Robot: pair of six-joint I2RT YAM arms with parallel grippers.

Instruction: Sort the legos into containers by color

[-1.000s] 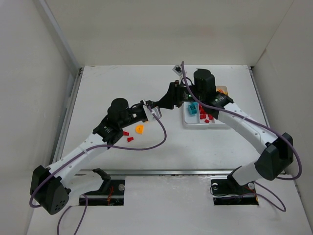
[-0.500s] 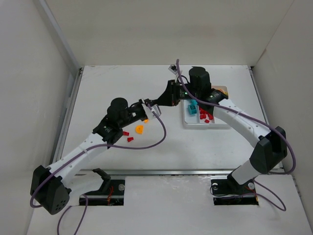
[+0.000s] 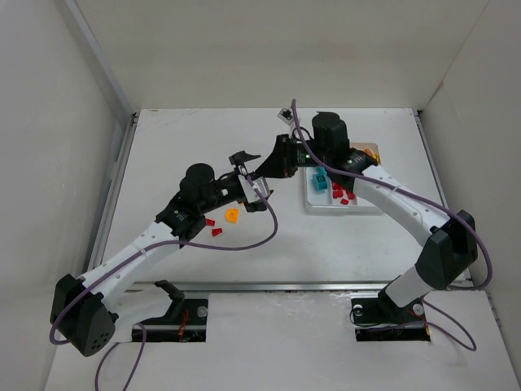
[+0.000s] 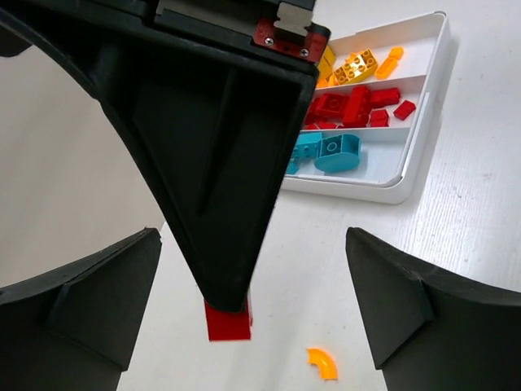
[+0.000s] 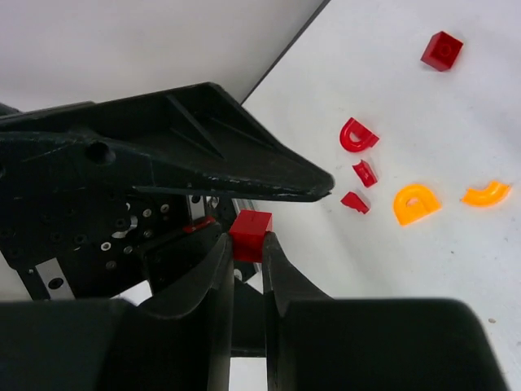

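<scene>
My right gripper (image 5: 248, 241) is shut on a small red lego (image 5: 250, 225), held in the air over the table's middle. My left gripper (image 3: 252, 180) stands wide open around it, its fingers (image 4: 98, 285) apart from the brick (image 4: 228, 321). The right gripper (image 4: 226, 277) hangs between them as a black wedge. The white tray (image 3: 342, 207) lies to the right, its containers holding teal (image 4: 334, 151), red (image 4: 350, 104) and orange (image 4: 358, 65) legos. Loose red (image 5: 356, 136) and orange (image 5: 413, 204) legos (image 3: 232, 215) lie on the table below the left arm.
A small orange curved piece (image 4: 322, 362) lies on the table under the grippers. A lone red square brick (image 5: 442, 50) sits farther off. White walls (image 3: 81, 122) enclose the table on the left, back and right.
The right gripper moved in to the left gripper's tip and shut on the red lego. The left gripper, shut until now, has swung wide open and let the brick go.
</scene>
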